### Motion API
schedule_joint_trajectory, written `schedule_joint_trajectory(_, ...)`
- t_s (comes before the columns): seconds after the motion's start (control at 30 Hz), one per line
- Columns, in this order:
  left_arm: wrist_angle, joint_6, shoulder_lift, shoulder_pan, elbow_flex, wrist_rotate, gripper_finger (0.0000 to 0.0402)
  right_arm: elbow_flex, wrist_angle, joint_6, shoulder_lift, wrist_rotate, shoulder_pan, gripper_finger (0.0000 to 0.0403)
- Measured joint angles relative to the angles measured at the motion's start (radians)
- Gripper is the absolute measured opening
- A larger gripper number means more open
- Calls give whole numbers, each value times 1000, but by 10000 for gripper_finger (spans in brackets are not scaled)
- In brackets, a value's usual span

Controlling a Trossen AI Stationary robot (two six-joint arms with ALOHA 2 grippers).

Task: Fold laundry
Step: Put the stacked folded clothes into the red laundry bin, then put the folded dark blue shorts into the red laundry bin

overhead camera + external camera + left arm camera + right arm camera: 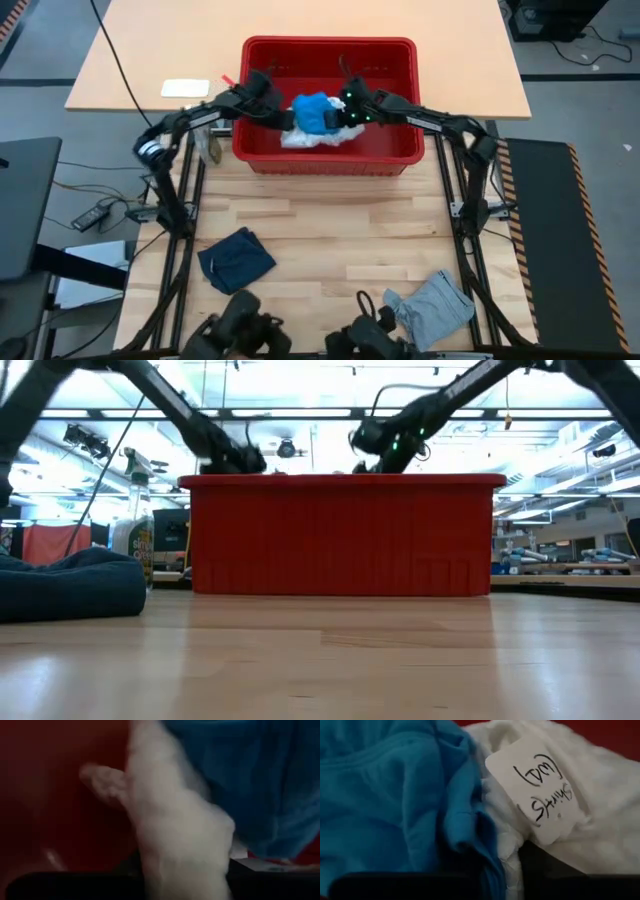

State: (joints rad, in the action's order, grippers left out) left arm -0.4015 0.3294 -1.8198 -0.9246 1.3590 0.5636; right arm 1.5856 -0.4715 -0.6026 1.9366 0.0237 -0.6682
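Observation:
A red plastic basket [328,160] stands at the table's far side. Inside it a bright blue cloth [312,108] lies on a white crinkly cloth [305,140]. Both arms reach into the basket: my left gripper [287,120] at the cloths' left side, my right gripper [343,120] at their right. A paper tag [540,790] with handwriting lies on the white cloth. A dark navy cloth [237,258] lies crumpled on the near left of the table, and a grey cloth [432,305] on the near right. My left gripper [185,887] has a bunched part of the white cloth [175,835] between its fingers, which show only as dark shapes at the picture's lower edge. The cloth stands up out of the hold, next to the blue cloth [260,780]. How many layers, I cannot tell. My right gripper [502,880] has a fold of the blue cloth [470,835] running down between its fingers, with the white cloth's edge [512,855] close beside it. The fingers come in from the basket's right side. The contact itself lies at the picture's lower edge.
The basket's red walls [340,535] surround both grippers. A spray bottle [135,510] stands left of the basket. A second tan table [150,50] with a white card [185,88] lies beyond. The wooden tabletop [330,250] between the navy and grey cloths is bare.

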Motion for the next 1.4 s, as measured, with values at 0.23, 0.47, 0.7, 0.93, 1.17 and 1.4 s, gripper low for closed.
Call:
schedule_joint_trajectory(0.23,-14,-38,-89,-24,8,-49,132,0,-58,-1,60,-31,-23,199)
schedule_joint_trajectory(0.47,-77,-56,-11,-22,45,-65,158,0,-61,-6,-18,-32,-23,286)
schedule_joint_trajectory(0.7,-111,-89,142,-10,114,-72,160,1,-124,8,-161,-47,-25,297)
schedule_joint_trajectory(0.93,-277,-85,266,59,133,-198,160,1,-237,77,-284,-38,31,285)
schedule_joint_trajectory(1.17,-566,113,379,395,134,-538,156,1,-437,121,-367,-53,151,279)
schedule_joint_trajectory(1.4,-675,478,381,864,113,-826,155,-38,-479,150,-406,-60,313,278)
